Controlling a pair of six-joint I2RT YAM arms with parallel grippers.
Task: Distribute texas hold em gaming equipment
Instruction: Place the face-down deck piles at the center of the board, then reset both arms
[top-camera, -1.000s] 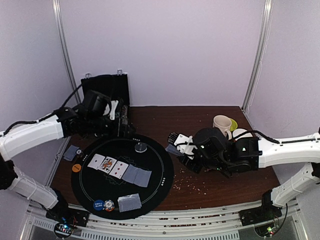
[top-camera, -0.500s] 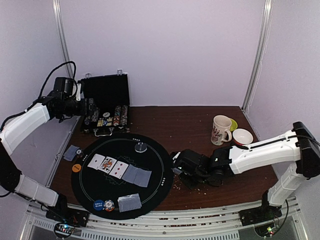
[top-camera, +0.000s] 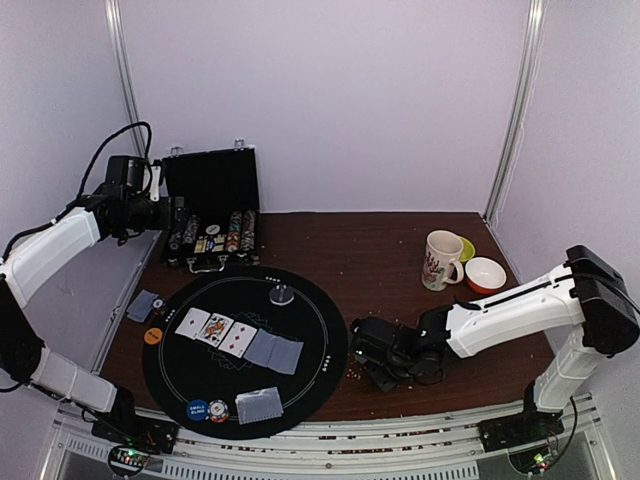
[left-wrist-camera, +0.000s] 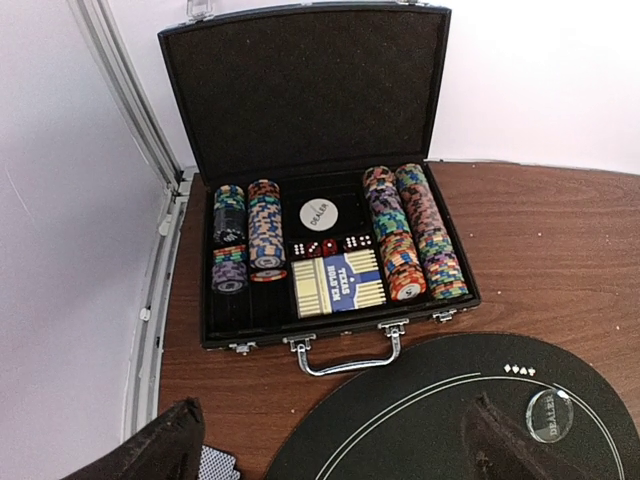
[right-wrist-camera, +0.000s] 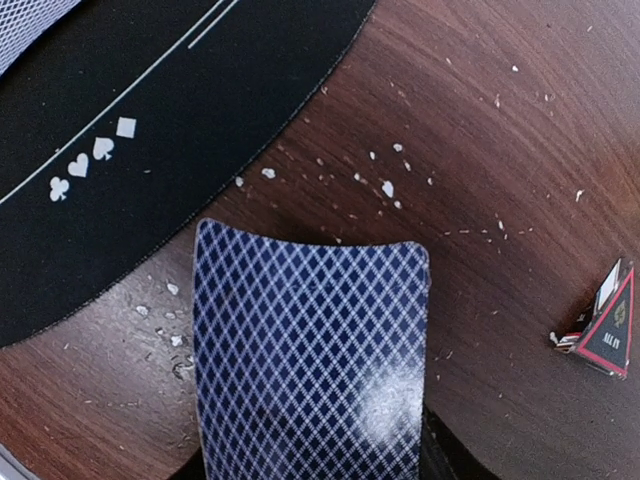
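My right gripper (top-camera: 366, 355) is low over the table at the right edge of the round black mat (top-camera: 320, 300). It is shut on a blue diamond-backed playing card (right-wrist-camera: 310, 350) that hides its fingertips. My left gripper (top-camera: 168, 215) is raised by the case, open and empty (left-wrist-camera: 332, 425). A row of three face-up cards (top-camera: 215, 330) and two face-down cards (top-camera: 273, 350) lies on the mat. More face-down cards lie at the mat's front (top-camera: 258, 404) and off its left edge (top-camera: 144, 305). Blue (top-camera: 197, 409), red-white (top-camera: 218, 409), orange (top-camera: 152, 336) and clear (top-camera: 282, 294) discs lie about.
The open black case (left-wrist-camera: 300, 90) with chip rows stands at the back left. A white mug (top-camera: 440, 260) and a bowl (top-camera: 484, 272) stand at the right. A small red "ALL IN" piece (right-wrist-camera: 610, 330) and crumbs lie on the wood near my right gripper.
My left arm rose from the mat's back edge to the back left, then held still. My right gripper moved down and forward, with its card, to the table by the mat's right edge.
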